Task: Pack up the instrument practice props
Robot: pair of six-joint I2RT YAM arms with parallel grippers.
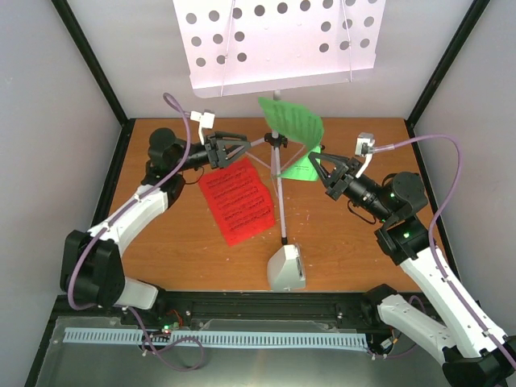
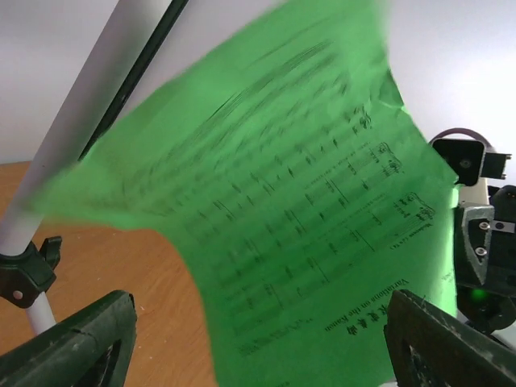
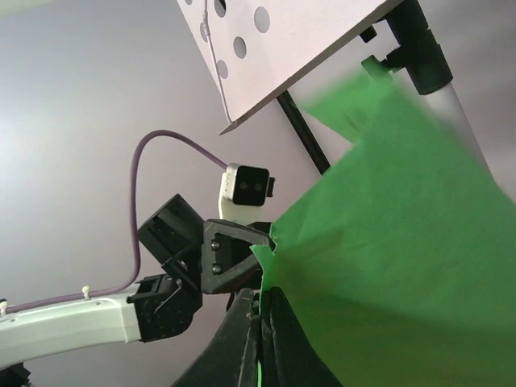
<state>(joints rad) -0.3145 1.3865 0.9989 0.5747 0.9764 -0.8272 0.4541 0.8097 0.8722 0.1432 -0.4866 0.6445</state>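
The green music sheet hangs curled in the air beside the stand's silver pole. My right gripper is shut on its edge, and the right wrist view shows the two fingers pinched together on the green paper. My left gripper stands open just left of the pole, facing the sheet. In the left wrist view the green sheet fills the space ahead of the wide-apart fingers. The red music sheet lies flat on the table. The white metronome stands near the front edge.
The white perforated stand desk overhangs the back of the table, above both grippers. Tripod legs spread across the middle of the wooden tabletop. Grey walls enclose the left, back and right sides.
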